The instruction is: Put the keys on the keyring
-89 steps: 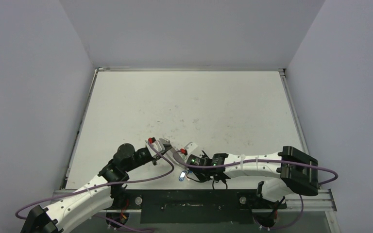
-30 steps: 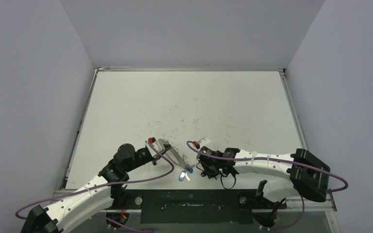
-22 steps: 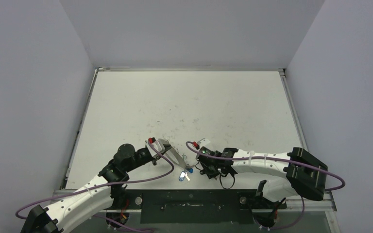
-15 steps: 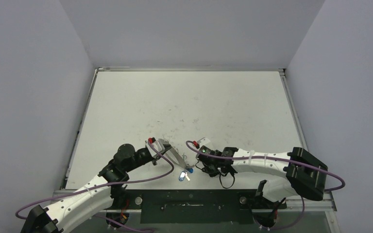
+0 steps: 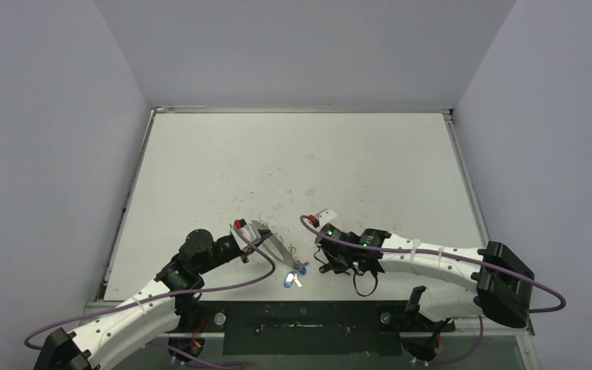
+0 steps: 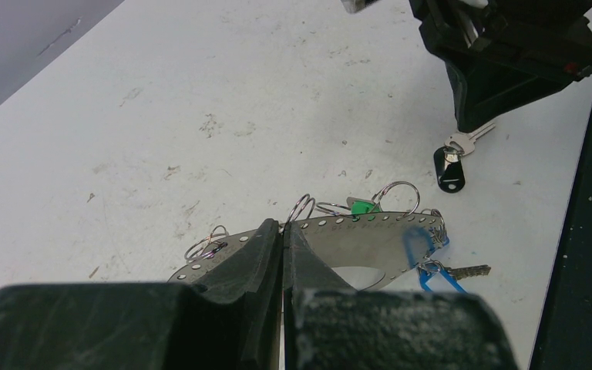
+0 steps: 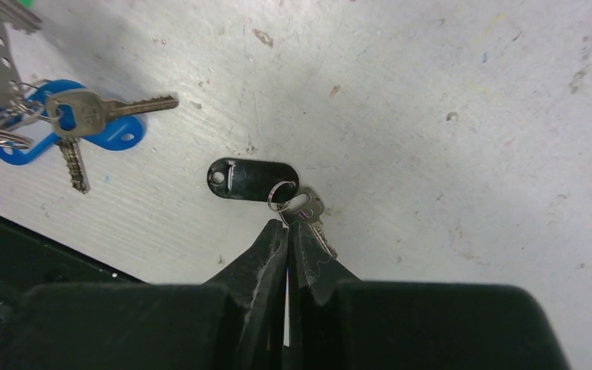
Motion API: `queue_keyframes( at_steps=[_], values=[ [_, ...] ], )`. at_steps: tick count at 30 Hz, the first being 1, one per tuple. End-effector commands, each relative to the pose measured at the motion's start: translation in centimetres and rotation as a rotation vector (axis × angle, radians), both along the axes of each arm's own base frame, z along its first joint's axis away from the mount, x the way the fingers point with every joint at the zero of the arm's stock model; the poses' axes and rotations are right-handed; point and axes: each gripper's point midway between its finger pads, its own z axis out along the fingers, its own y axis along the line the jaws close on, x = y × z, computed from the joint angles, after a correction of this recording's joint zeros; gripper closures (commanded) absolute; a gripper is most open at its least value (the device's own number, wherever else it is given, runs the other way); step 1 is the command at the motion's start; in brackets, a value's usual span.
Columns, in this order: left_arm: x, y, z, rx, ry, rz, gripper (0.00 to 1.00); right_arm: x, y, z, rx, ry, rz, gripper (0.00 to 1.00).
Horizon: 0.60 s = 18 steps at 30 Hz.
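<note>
The keyring is a flat silvery perforated metal piece with small split rings through its holes. My left gripper is shut on its edge and holds it above the table; it also shows in the top view. A blue-tagged key and a green tag hang from it. A loose key with a black tag lies on the table. My right gripper is shut with its tips a little above that key's head. The key's blade runs beside one finger, not between the jaws.
The table's dark front rail runs close to the keys. The two grippers are near each other at the table's front middle. Purple cables loop along both arms.
Three seconds ago my right gripper was up against the keyring. It has drawn back to the right and now sits at the black-tagged key. The left gripper has not moved.
</note>
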Motion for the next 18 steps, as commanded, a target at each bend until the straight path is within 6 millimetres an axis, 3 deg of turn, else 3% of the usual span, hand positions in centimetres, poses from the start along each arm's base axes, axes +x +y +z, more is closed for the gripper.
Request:
queue_keyframes(
  at_steps=[1, 3, 4, 5, 9, 15, 18],
  values=[
    [0.2, -0.3, 1.9, -0.044, -0.047, -0.002, 1.0, 1.8, 0.5, 3.3, 0.065, -0.092, -0.013, 1.0],
    [0.2, -0.3, 1.9, -0.044, -0.046, -0.002, 1.0, 1.8, 0.5, 3.3, 0.069, -0.088, -0.01, 0.96],
    [0.2, -0.3, 1.8, -0.043, -0.045, -0.002, 1.0, 1.7, 0.4, 3.0, 0.063, -0.08, -0.011, 0.79],
    [0.2, -0.3, 1.7, -0.042, -0.043, -0.002, 1.0, 1.6, 0.5, 2.8, 0.057, -0.07, -0.008, 0.69],
    [0.2, -0.3, 1.7, -0.044, -0.041, -0.004, 1.0, 1.4, 1.2, 1.7, 0.041, -0.033, 0.013, 0.49],
    [0.2, -0.3, 1.6, -0.045, -0.037, -0.002, 1.0, 1.5, 2.0, 0.2, 0.006, 0.003, 0.025, 0.45],
    [0.2, -0.3, 1.7, -0.047, -0.038, -0.001, 1.0, 1.4, 2.1, -0.6, -0.011, 0.022, 0.026, 0.51]
  ],
)
